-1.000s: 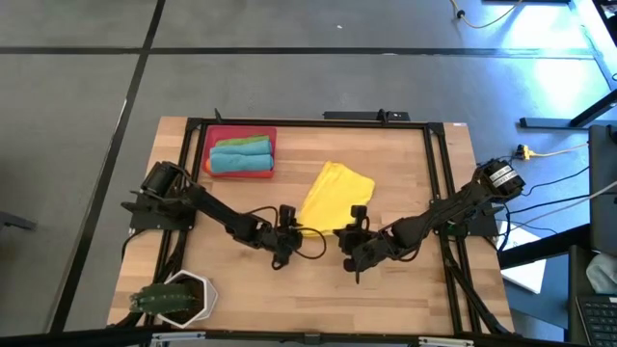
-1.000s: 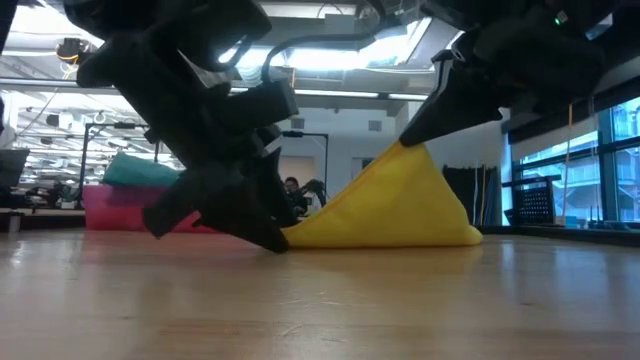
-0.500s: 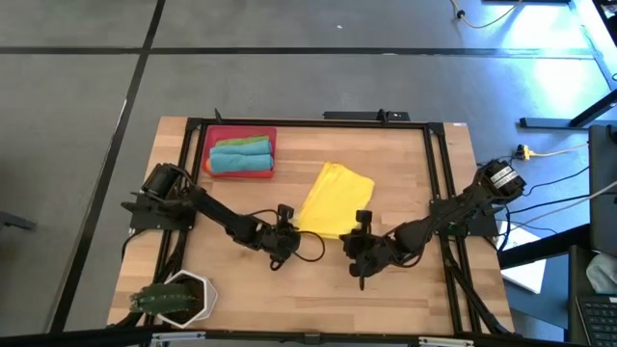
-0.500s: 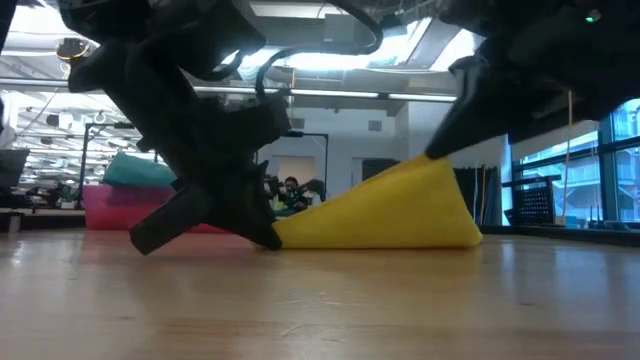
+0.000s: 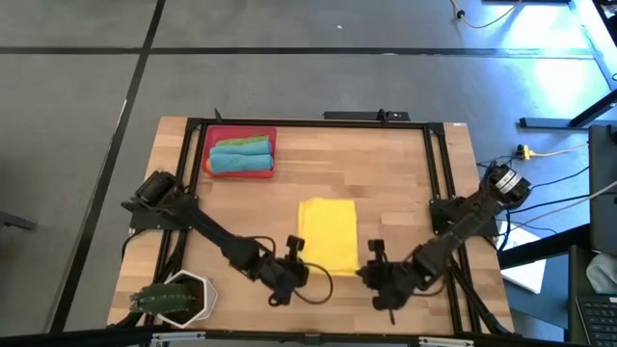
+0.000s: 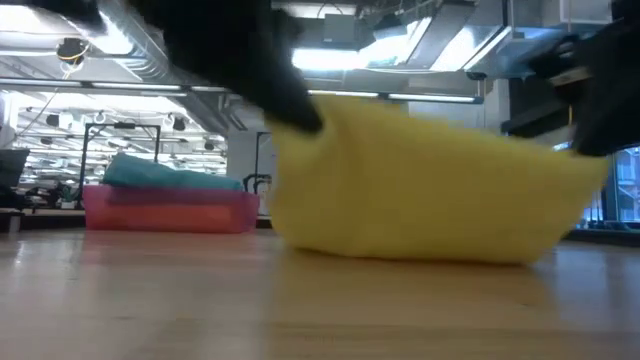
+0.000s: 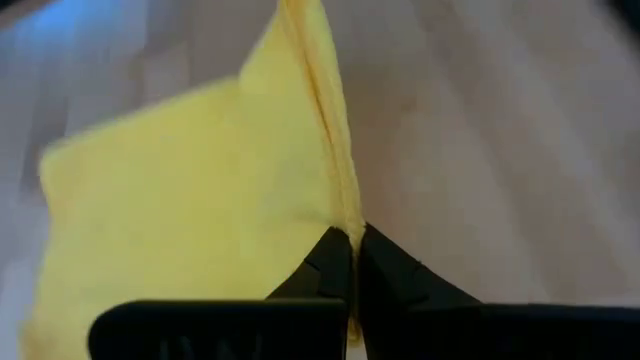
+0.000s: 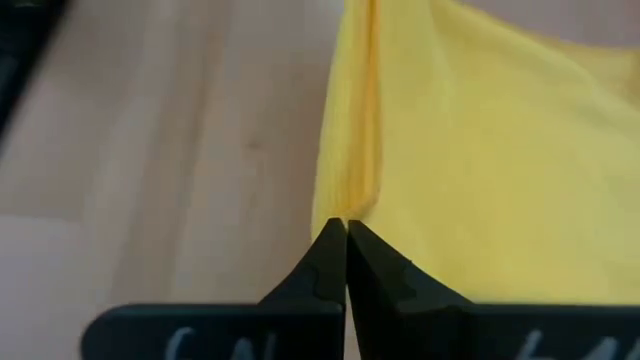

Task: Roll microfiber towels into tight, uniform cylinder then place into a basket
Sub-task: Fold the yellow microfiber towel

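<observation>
The yellow towel (image 5: pixel 328 231) lies near the middle of the table, square to its edges. Its far part rests on the wood and its near edge is raised (image 6: pixel 440 170). My left gripper (image 5: pixel 295 263) is shut on the towel's near left corner. My right gripper (image 5: pixel 367 274) is shut on its near right corner. At the far left, the red basket (image 5: pixel 214 135) holds a rolled teal towel (image 5: pixel 239 159) and a green one (image 5: pixel 243 144). The basket also appears in the low view (image 6: pixel 170 208). My left gripper pinches the towel's near left corner (image 7: pixel 343 210) between its two fingers, at a bunched fold of the edge. It comes slanting down from the near left. The corner is lifted off the table, and the cloth slopes down to the wood behind it. My right gripper pinches the near right corner (image 8: pixel 352 195) between its two fingers, with the edge gathered into a fold. It comes slanting down from the near right. That corner is held up, and the near edge (image 6: pixel 450 130) spans between the two grippers.
A white hexagonal pot with a plant (image 5: pixel 178 297) stands at the near left corner. A black rail frame (image 5: pixel 308 122) runs round the tabletop. Bare wood lies between the towel and the basket.
Both grippers have gone toward the table's near edge and moved apart, the left one taking hold of the towel's corner on the way. The yellow towel, which lay slanted, has slid nearer and turned square. Its near edge is now lifted and spread wide between them.
</observation>
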Controlling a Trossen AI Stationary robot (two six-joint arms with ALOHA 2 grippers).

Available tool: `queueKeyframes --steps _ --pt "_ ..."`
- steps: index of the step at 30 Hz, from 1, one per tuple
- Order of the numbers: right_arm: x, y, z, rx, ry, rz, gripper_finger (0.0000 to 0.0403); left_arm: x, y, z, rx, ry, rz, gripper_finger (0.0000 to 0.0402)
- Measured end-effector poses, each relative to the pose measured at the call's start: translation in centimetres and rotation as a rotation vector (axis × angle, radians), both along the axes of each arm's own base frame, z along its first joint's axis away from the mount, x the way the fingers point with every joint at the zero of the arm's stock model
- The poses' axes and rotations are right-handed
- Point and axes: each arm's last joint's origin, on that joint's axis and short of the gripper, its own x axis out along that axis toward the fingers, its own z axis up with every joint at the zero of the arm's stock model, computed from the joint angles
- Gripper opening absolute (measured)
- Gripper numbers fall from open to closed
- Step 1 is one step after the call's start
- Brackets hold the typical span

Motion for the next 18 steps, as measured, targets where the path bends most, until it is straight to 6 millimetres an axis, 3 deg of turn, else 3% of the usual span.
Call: queueKeyframes --steps 4,8,18 --pt "-1.0 1.2 0.1 0.013 -0.029 0.003 0.0004 0.2 -1.4 2.2 -0.002 -0.005 -0.028 0.0000" --pt "-1.2 1.1 0.4 -0.022 -0.063 -0.027 0.0004 0.3 -0.9 3.2 0.047 0.044 -0.004 0.0000" --pt "0.6 -4.2 1.2 -0.286 -0.080 -0.239 0.0004 0.7 5.8 2.0 0.116 0.300 0.213 0.0000"
